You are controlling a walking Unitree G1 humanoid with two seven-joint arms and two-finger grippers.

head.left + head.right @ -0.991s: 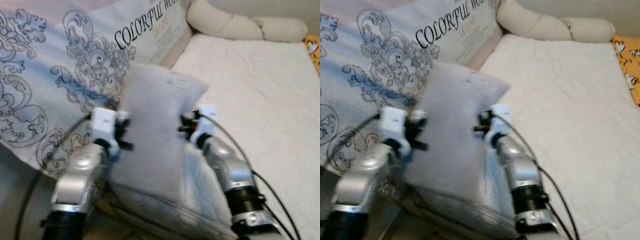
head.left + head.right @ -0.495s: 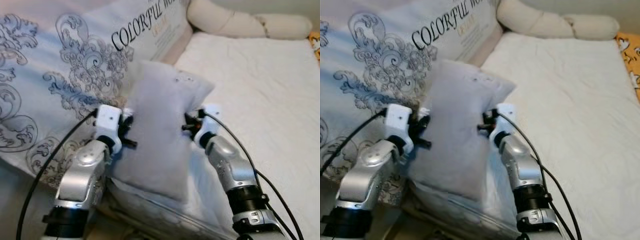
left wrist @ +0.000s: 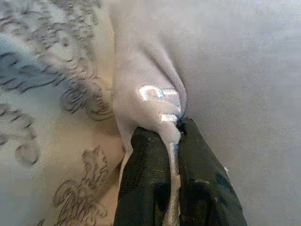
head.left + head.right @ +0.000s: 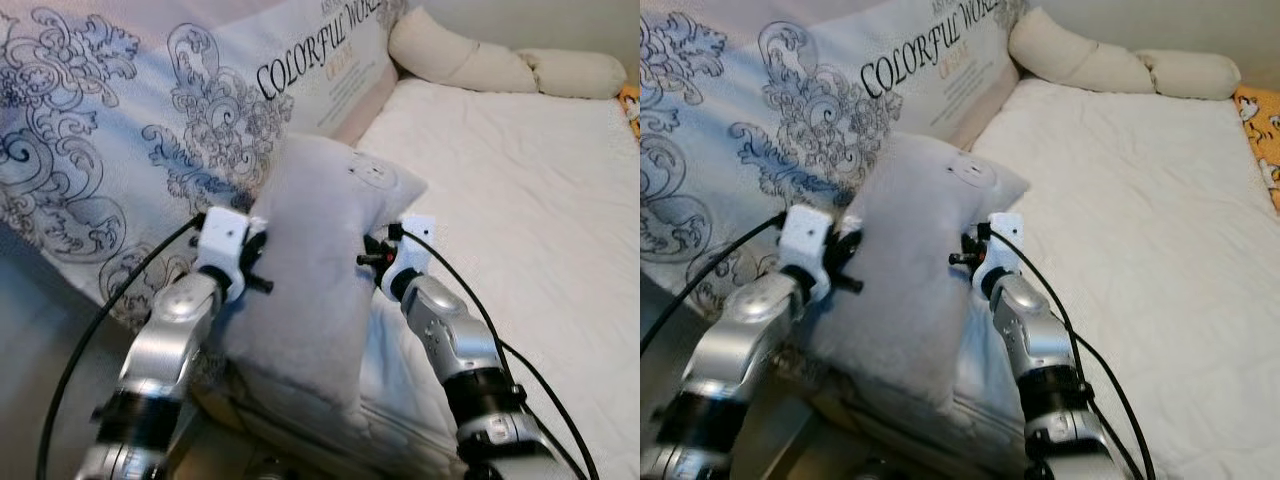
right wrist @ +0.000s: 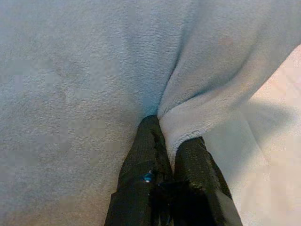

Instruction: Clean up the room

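Nearest, the left pincer [image 3: 173,136] and right pincer [image 5: 173,150] stay clenched on opposite edges of the grey pillow [image 4: 320,270], now carried slightly farther over the bed [image 4: 520,190]. The patterned quilt [image 4: 110,150] crowds its left; cream bolsters [image 4: 470,62] lie beyond.
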